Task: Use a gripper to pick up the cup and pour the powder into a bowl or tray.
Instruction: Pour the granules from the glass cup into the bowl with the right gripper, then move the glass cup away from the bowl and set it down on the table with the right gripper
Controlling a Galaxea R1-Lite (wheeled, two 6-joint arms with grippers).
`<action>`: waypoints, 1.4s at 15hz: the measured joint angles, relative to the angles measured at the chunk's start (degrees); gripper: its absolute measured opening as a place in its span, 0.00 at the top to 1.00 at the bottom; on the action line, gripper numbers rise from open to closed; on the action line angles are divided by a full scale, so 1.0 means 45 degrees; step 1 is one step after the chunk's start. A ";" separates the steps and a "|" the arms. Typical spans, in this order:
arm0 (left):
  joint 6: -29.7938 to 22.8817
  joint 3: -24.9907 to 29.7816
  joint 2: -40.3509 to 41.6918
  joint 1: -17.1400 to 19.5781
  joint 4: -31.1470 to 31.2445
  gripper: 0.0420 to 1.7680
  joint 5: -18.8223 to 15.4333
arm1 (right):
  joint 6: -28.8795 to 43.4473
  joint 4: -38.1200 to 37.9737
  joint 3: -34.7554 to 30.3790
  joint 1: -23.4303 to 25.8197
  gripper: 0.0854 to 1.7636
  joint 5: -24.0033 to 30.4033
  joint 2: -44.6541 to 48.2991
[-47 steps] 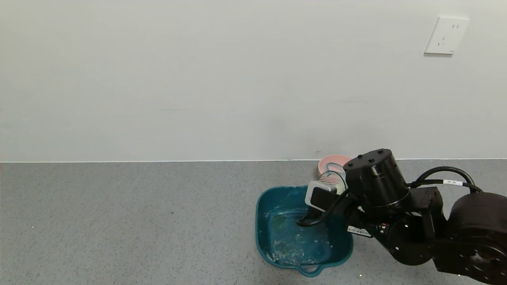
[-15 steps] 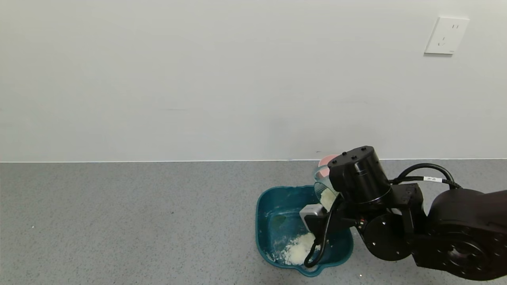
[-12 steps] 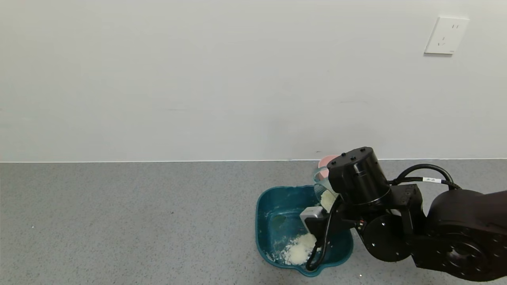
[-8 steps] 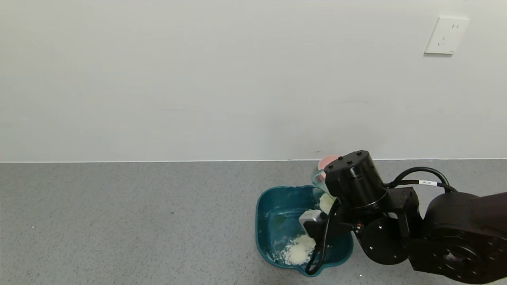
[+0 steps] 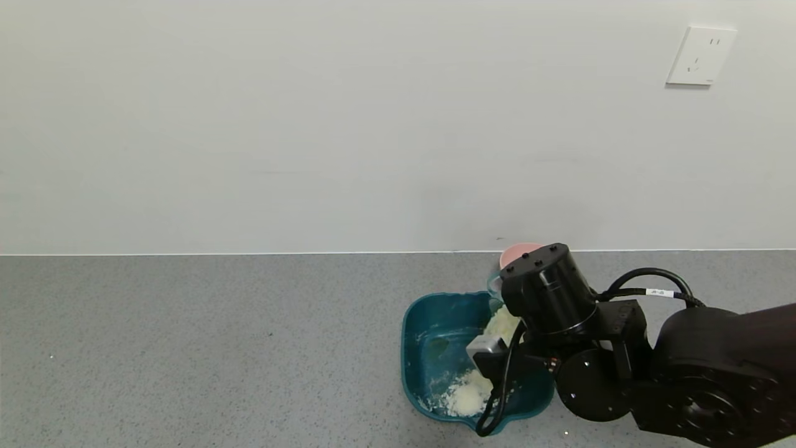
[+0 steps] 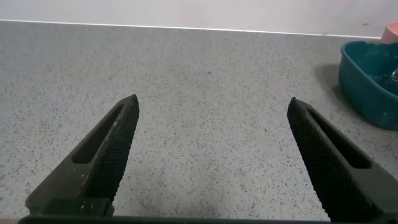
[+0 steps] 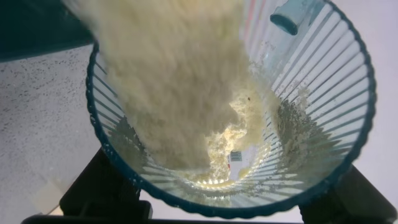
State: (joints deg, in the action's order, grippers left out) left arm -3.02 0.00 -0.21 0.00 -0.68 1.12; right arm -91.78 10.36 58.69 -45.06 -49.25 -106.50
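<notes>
My right gripper [image 7: 227, 202] is shut on the cup [image 7: 311, 93], a translucent blue-green ribbed tumbler, and holds it tipped over the dark teal tray [image 5: 418, 323]. One black finger [image 7: 102, 186] shows on each side of the cup's base. Cream powder [image 7: 174, 81] slides out over the cup's rim. In the head view the arm's black joint hides most of the cup [image 5: 494, 285]. A stream of powder [image 5: 502, 322] falls beside it and a heap [image 5: 466, 395] lies in the tray's near part. My left gripper [image 6: 211, 109] is open and empty above the bare counter, left of the tray [image 6: 373, 81].
A round pink bowl [image 5: 519, 252] stands just behind the tray, by the wall, and also shows in the left wrist view [image 6: 392, 31]. The grey speckled counter [image 5: 217, 348] stretches to the left. A white wall socket [image 5: 701, 56] is high on the right.
The right arm has turned its gripper almost in place and tipped the cup further. More powder runs out, and the heap in the tray has grown from smears.
</notes>
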 joint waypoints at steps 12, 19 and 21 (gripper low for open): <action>-0.0005 0.0000 0.0000 0.0000 0.0005 0.03 0.0000 | 0.1365 0.0200 -0.0038 0.0011 0.25 0.0171 0.0024; -0.0005 0.0000 0.0000 0.0000 0.0005 0.03 -0.0005 | 0.5245 0.0073 -0.0179 0.0257 0.25 0.1116 0.0447; -0.0005 0.0000 0.0000 0.0000 0.0005 0.03 -0.0005 | 0.5605 0.0089 -0.0282 0.0360 0.25 0.1238 0.0653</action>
State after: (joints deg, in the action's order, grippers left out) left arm -3.05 0.00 -0.21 0.00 -0.66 1.10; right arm -66.56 10.76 57.42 -43.44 -43.68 -103.56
